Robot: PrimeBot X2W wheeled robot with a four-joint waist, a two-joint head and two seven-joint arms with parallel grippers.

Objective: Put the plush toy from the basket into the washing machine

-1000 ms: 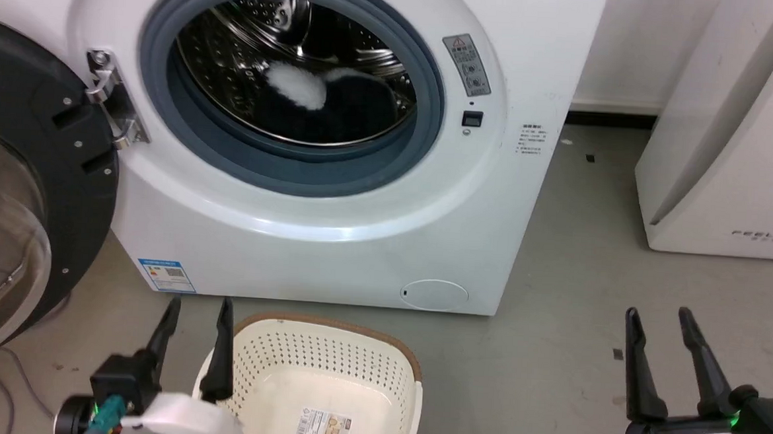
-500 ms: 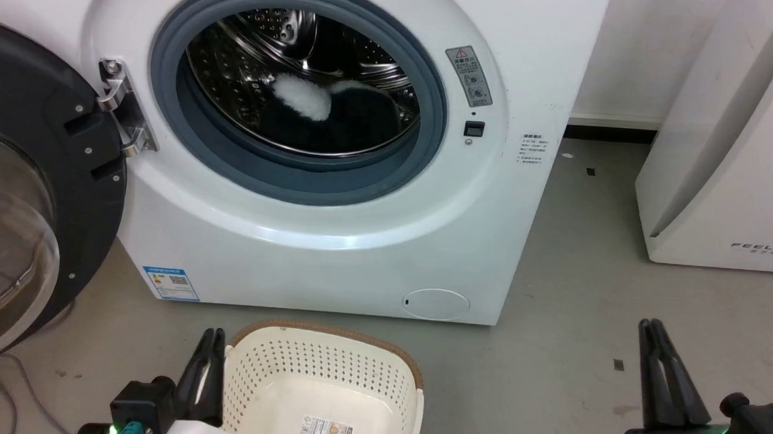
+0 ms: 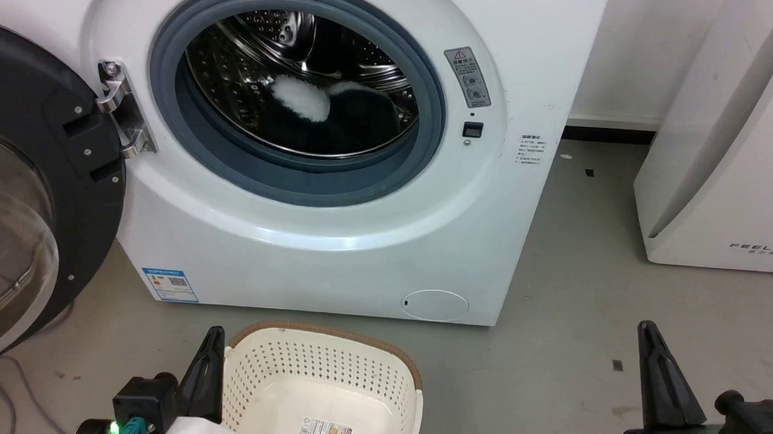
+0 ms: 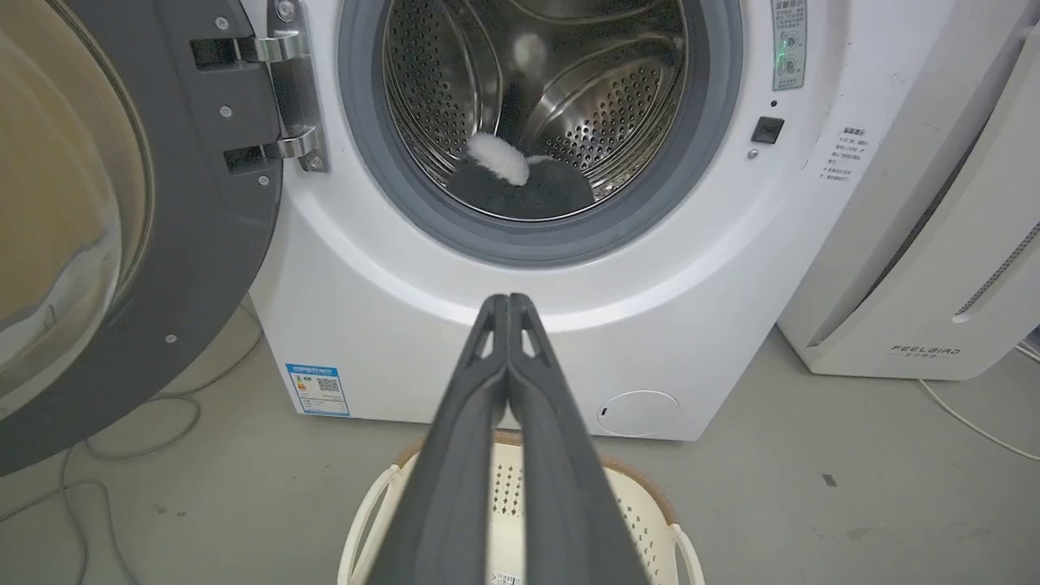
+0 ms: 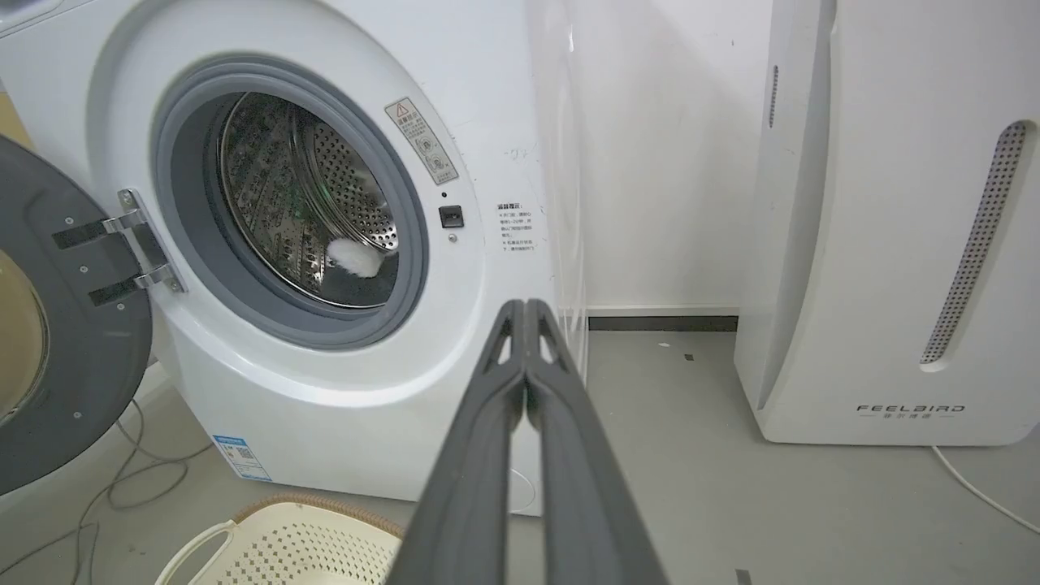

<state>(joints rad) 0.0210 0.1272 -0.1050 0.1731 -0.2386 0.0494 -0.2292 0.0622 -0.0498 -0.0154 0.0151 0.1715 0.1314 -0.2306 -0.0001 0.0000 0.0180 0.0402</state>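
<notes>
Already the plush toy [image 3: 339, 118] lies inside the washing machine [image 3: 332, 240], on the floor of the steel drum [image 3: 235, 70]. Its long axis runs left to right, with the white patch at the left end. It sits far from and a little right of the left claw [image 3: 213, 337], which is pinched closed on nothing just beside the basket [image 3: 313, 362]. The right claw [image 3: 648, 328], likewise closed and empty, is well off to the right, so the left arm is nearer. The left wrist view looks straight in at black fur and white patch together. The oblique right wrist view catches the white patch, and some of the black. From the head, the basket's bottom bears a barcode sticker [image 3: 325, 433]; I judge the transfer done.
</notes>
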